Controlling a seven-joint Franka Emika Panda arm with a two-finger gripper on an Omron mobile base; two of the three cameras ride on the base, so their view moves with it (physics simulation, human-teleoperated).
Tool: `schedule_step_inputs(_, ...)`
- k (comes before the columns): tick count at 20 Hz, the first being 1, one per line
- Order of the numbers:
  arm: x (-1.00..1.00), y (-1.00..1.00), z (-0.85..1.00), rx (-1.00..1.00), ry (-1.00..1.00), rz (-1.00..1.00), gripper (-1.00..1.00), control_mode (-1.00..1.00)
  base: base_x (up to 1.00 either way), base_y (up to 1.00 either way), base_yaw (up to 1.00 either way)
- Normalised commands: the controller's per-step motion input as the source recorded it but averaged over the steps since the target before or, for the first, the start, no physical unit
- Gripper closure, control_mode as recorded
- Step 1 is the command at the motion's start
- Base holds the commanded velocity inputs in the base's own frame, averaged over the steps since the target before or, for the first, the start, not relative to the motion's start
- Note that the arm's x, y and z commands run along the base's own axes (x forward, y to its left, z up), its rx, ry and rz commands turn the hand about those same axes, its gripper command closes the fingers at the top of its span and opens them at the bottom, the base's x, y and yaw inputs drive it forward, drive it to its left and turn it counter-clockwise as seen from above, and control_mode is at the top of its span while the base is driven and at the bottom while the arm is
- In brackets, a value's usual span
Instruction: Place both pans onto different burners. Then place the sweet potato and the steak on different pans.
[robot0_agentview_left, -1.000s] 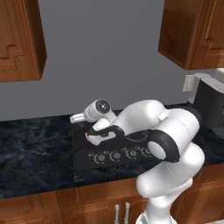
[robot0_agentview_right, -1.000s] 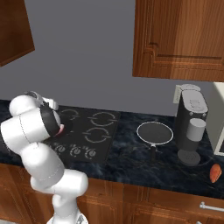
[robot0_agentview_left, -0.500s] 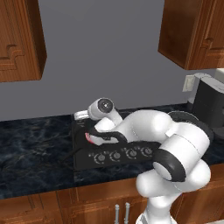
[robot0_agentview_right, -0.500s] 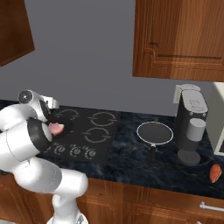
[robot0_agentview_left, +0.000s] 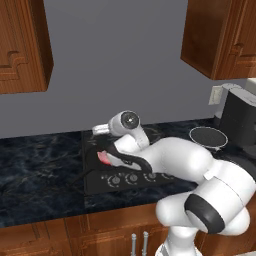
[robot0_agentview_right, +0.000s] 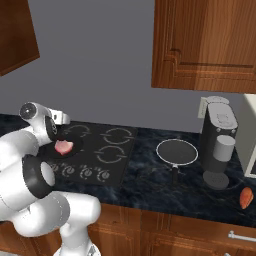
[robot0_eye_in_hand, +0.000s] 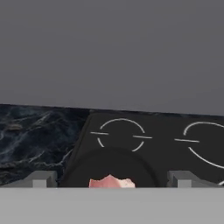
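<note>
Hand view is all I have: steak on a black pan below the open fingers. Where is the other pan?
Observer: The silver-rimmed pan sits on the counter, just right of the cooktop and off its glass.
Operator: And the sweet potato?
Observer: The sweet potato lies at the counter's far right, past the coffee machine, apart from that pan.
</note>
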Motion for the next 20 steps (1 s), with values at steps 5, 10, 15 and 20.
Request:
schedule_step_inputs(5,-0.12,-0.3,0.01,0.0,0.01,0.0,-1.0,-1.0,0.0,0.0,0.0)
schedule_step_inputs(10,-0.07,-0.25,0.0,-0.07,0.11,0.0,-1.0,-1.0,0.0,0.0,0.0)
schedule_step_inputs(15,-0.07,-0.26,0.0,-0.11,0.13,0.0,-1.0,-1.0,0.0,0.0,0.0)
schedule_step_inputs(20,-0.25,-0.3,0.04,-0.04,0.06,0.0,-1.0,-1.0,0.0,0.0,0.0)
